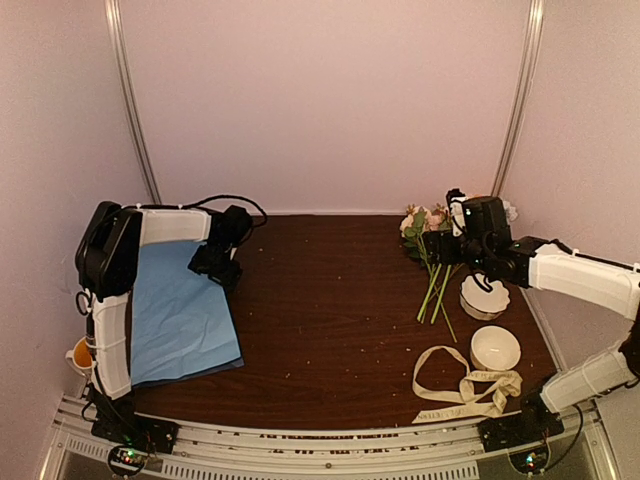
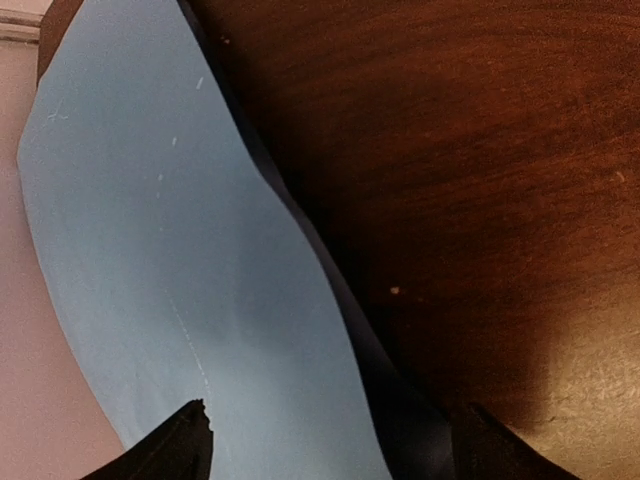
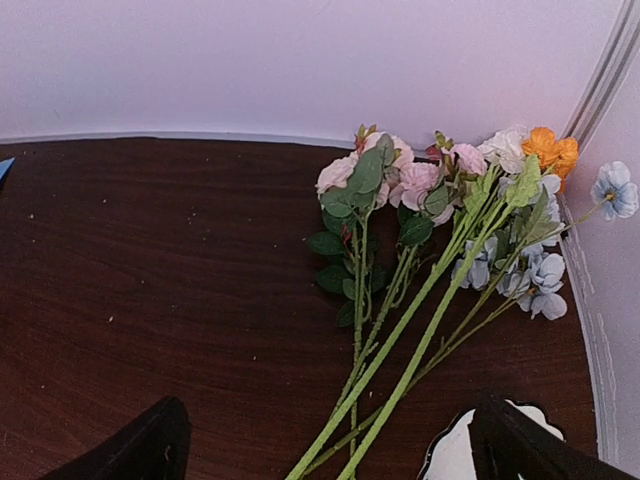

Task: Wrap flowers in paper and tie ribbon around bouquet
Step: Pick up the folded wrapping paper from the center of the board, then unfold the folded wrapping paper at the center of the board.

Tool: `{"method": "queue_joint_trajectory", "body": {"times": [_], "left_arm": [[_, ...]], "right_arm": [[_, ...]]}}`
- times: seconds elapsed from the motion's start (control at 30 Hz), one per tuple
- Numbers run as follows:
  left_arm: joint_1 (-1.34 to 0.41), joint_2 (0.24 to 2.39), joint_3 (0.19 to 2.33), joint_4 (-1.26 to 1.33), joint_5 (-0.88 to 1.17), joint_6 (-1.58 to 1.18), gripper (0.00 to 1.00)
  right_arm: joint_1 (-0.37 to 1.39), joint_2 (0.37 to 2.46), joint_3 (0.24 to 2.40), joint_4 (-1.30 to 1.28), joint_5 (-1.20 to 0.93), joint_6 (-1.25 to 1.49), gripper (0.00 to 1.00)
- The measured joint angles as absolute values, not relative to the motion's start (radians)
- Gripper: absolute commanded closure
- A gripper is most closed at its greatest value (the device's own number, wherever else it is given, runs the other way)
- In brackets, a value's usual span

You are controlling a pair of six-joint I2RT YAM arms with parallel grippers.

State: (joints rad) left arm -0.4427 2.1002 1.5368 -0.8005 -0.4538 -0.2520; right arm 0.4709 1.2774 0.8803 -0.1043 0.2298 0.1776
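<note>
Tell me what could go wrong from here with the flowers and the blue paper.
1. The open right gripper hangs over the flowers, whose thin stems lie right beside a white scalloped dish; closing could knock the dish or catch only some stems.
2. The open left gripper sits over the raised edge of the paper; a pinch there might crumple or tear the sheet.

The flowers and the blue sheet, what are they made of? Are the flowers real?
The flowers look fake, probably fabric petals on plastic stems: the stems are smooth and evenly bright green, though I can't be sure. The paper looks like thin matte tissue: it bends softly, with faint creases and no shine.
</note>
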Motion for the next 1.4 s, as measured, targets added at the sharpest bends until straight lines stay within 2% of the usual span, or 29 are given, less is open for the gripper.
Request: {"method": "queue_joint_trajectory", "body": {"times": [0.07,0.2,0.33,0.47,0.5,0.7,0.97,1.23,1.4], "left_arm": [[-0.445,2.1,1.542,-0.83,-0.472,-0.257,0.16],[-0.446,2.1,1.544,-0.844,-0.493,-0.263,0.31],[-0.446,2.1,1.541,-0.848,-0.497,-0.278,0.58],[-0.446,2.097,1.511,-0.847,-0.496,-0.294,0.98],[-0.447,2.096,1.504,-0.848,-0.497,-0.301,1.0],[-0.447,2.048,1.455,-0.847,-0.494,-0.298,1.0],[-0.506,1.753,1.431,-0.782,-0.352,-0.197,1.0],[-0.736,1.529,1.444,-0.654,0.005,0.003,1.0],[-0.74,1.358,1.41,-0.56,0.183,0.009,1.0]], "right_arm": [[0.498,1.311,0.902,-0.128,0.237,0.167,0.02],[0.513,1.341,0.92,-0.16,0.242,0.164,0.02],[0.516,1.351,0.934,-0.175,0.244,0.165,0.02],[0.517,1.354,0.958,-0.186,0.244,0.164,0.02],[0.517,1.354,0.963,-0.187,0.245,0.164,0.02],[0.518,1.354,0.982,-0.194,0.245,0.164,0.02],[0.525,1.347,0.991,-0.214,0.214,0.164,0.02],[0.529,1.317,0.992,-0.203,0.016,0.164,0.01],[0.53,1.301,0.992,-0.189,-0.057,0.162,0.0]]}}
